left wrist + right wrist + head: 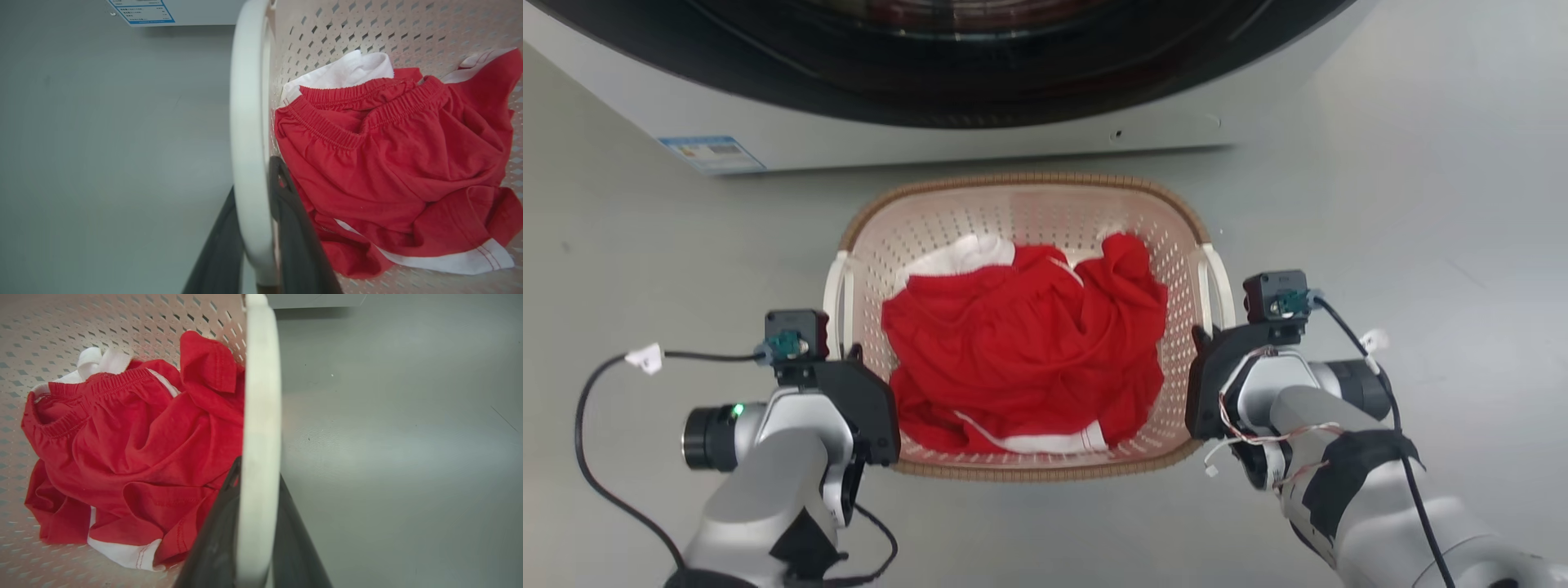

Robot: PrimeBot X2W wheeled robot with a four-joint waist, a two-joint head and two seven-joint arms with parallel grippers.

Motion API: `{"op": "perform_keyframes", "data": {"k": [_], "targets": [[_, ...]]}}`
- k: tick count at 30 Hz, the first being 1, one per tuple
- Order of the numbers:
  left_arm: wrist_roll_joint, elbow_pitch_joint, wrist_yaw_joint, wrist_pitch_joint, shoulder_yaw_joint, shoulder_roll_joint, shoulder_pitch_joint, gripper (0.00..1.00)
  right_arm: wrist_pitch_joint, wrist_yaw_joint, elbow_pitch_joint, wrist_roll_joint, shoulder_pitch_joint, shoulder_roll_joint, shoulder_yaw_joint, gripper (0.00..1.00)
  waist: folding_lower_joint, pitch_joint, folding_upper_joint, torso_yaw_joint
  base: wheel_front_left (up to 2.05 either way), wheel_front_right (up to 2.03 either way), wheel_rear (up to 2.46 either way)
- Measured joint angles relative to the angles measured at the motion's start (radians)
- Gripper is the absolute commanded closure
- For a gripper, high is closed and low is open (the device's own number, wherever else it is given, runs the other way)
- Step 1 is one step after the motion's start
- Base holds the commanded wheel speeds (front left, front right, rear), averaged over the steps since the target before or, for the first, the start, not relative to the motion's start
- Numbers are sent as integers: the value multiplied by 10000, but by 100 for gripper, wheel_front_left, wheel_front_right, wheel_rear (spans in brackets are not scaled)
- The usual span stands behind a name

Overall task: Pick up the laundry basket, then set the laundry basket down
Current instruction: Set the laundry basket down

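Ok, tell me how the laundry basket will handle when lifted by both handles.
Probably light: the laundry basket has perforated plastic walls and holds a few red clothes. The walls may flex slightly; the soft load should not roll. With the left gripper and right gripper each astride a white handle, it should stay level unless one arm rises faster.

A blue-edged white label (712, 153) sits on the washer's (980, 139) lower front; its print is too small to read.

Smooth grey floor (1421, 204), white washer (931, 140) with dark door (947, 82), blue label (712, 153).
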Motion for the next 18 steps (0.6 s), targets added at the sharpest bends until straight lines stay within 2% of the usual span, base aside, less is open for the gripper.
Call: {"op": "perform_keyframes", "data": {"k": [18], "targets": [[213,-8,73,-268,-12,-48,-1596,100,-491,25,727,-366,-1681,13,-100,100,-2,2161,0,154,0,0,0]]}}
